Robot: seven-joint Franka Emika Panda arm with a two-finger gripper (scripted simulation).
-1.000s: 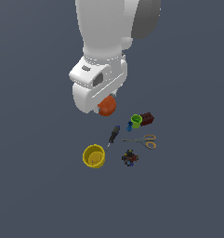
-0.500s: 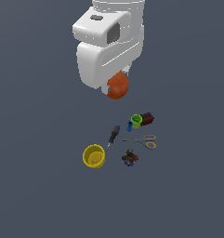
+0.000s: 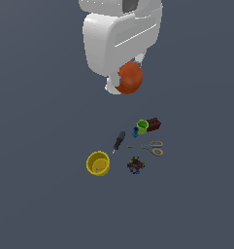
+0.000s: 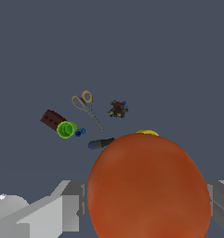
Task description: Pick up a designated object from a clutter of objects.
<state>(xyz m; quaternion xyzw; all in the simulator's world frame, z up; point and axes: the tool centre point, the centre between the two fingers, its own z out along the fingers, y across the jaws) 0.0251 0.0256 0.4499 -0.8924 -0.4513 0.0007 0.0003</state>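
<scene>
**Supervisor:** Where does the pick stand?

**Operator:** As I judge it, the grab itself is done. In the exterior view the gripper (image 3: 124, 82) hangs in the upper middle of the frame with the orange-red ball (image 3: 130, 77) clamped under the white hand, well above the rest of the clutter. My wrist view agrees: the ball (image 4: 148, 186) fills the lower middle of the picture, with a grey finger (image 4: 69, 204) pressed to one side and another at the far edge, so the claw is closed on the ball.

**Supervisor:** What is left?

**Operator:** Little, I think. Perhaps only holding it steady, or carrying it wherever it is wanted. Nothing else appears lifted.

**Supervisor:** And the room around you?

**Operator:** Plenty. The remaining pieces sit grouped in the lower middle of the exterior view: yellow cup (image 3: 98, 163), screwdriver (image 3: 118, 142), scissors (image 3: 150, 147), green cup (image 3: 142, 126) touching the dark red block (image 3: 153, 124), and the small multicoloured piece (image 3: 135, 165). All lie well apart from the ball. The grey floor (image 3: 36, 121) around them is bare, and I see no table edge or wall in either view.
</scene>
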